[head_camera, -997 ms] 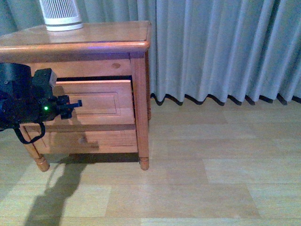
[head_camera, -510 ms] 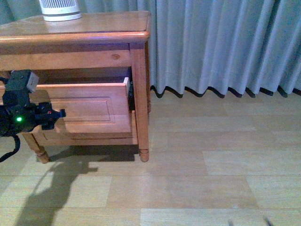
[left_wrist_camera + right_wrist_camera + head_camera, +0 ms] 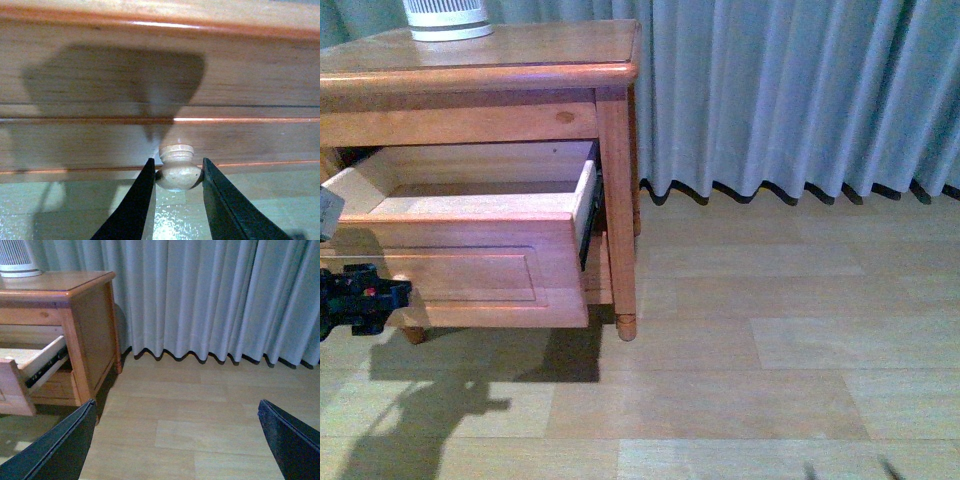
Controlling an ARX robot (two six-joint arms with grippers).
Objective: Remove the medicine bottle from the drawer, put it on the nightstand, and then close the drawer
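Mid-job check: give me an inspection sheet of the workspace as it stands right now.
Surface: nightstand top is bare wood, except a white ribbed cylinder at its back left.
Job's things: drawer pulled well out, its floor seen bare in the front view; medicine bottle not seen in any view.
Clutter: nothing seen.
Grippers: left gripper closed on the drawer's knob; right gripper open, holding nothing, above the floor.
Cables: nothing seen.
Surroundings: grey curtain behind the nightstand; wood-look floor with the arm's shadow on it.
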